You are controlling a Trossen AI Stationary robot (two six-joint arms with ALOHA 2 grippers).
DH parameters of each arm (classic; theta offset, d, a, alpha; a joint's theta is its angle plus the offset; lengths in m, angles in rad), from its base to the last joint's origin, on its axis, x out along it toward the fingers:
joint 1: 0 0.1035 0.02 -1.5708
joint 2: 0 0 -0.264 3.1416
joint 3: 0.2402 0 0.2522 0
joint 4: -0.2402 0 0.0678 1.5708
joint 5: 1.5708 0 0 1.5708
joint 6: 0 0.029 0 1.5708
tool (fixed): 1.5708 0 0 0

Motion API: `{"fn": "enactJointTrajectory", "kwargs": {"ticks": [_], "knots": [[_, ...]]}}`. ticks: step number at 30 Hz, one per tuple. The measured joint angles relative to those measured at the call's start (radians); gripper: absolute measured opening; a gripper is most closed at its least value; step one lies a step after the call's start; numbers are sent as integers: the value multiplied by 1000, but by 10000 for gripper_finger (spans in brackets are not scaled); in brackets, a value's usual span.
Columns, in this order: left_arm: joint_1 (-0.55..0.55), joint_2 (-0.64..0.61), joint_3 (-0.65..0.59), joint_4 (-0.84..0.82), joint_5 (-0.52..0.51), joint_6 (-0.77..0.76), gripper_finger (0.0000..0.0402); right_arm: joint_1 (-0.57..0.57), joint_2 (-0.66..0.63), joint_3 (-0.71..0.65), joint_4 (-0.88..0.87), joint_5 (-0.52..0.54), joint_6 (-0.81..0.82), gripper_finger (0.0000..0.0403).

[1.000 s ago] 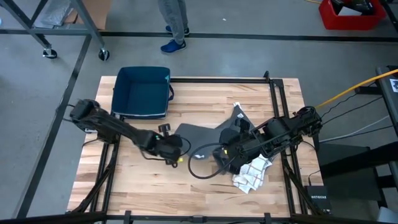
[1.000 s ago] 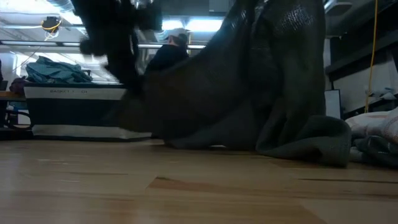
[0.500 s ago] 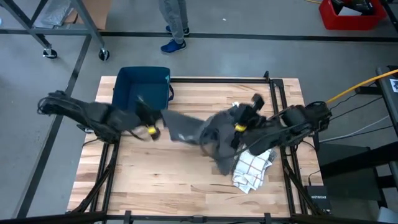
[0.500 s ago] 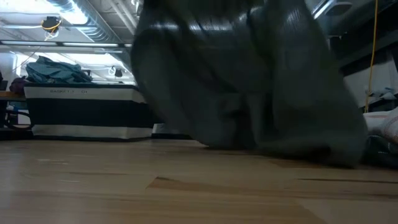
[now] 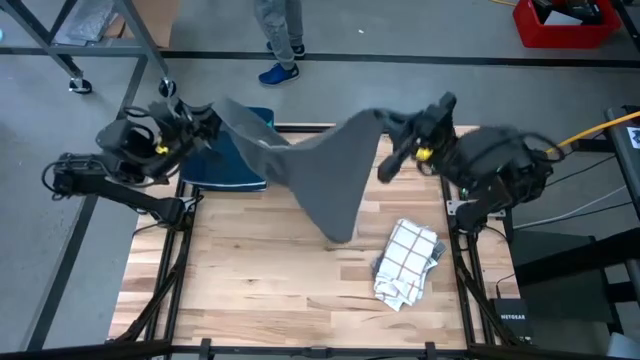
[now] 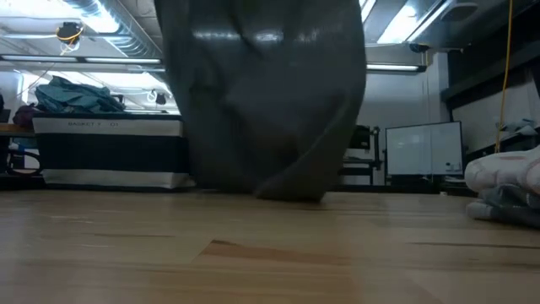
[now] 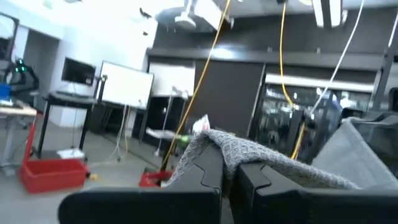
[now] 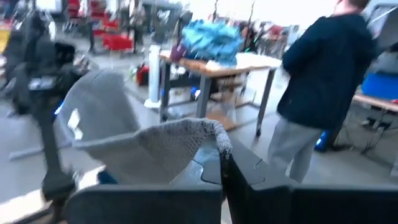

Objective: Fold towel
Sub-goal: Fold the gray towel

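A grey knitted towel (image 5: 320, 170) hangs spread between my two raised grippers over the far half of the table. My left gripper (image 5: 207, 117) is shut on its left top corner, above the blue bin. My right gripper (image 5: 398, 128) is shut on its right top corner. In the low view the towel (image 6: 266, 101) hangs in folds, narrowing toward the bottom; its lower end (image 6: 291, 194) reaches table level, and I cannot tell whether it touches the wood. My left gripper pinches the towel's top corner (image 7: 214, 144) between its two shut fingers (image 7: 202, 168); the cloth drapes over the fingertips. The fingers point roughly level. The towel runs off sloping toward the other gripper and hangs below. My right gripper pinches the other top corner (image 8: 208, 132) between its two shut fingers (image 8: 242, 165), along a hemmed edge. The fingers point about level. The cloth hangs away from the fingertips toward my left gripper, with a sag between the two holds.
A blue bin (image 5: 228, 160) stands at the table's far left, partly under the towel. A crumpled white checked cloth (image 5: 407, 262) lies near the right edge. A person's legs (image 5: 280, 40) show on the floor beyond the far edge. The rest of the near half of the table is bare wood (image 5: 250, 290).
Both grippers have risen quickly from over the table's middle and drawn apart toward the far corners, tipping from pointing down to about level. The towel, bunched on the table before, is lifted and spread out, hanging between them.
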Motion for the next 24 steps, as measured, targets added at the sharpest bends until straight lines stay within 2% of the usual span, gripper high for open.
{"fn": "enactJointTrajectory", "kwargs": {"ticks": [4,8,10,15,19,24], "knots": [[56,20,0,121,12,9,0,-57,-15,0,152,-12,-147,2],[130,48,0,249,115,-27,0,-96,-27,0,251,-13,-253,2],[170,65,0,281,157,-58,0,-112,-36,0,257,-12,-272,2],[267,113,0,287,174,-104,0,-145,-52,0,247,7,-353,2],[346,163,5,354,277,-189,0,-190,-78,0,248,14,-403,2],[421,243,88,378,357,-280,0,-275,-122,0,249,4,-422,2]]}}
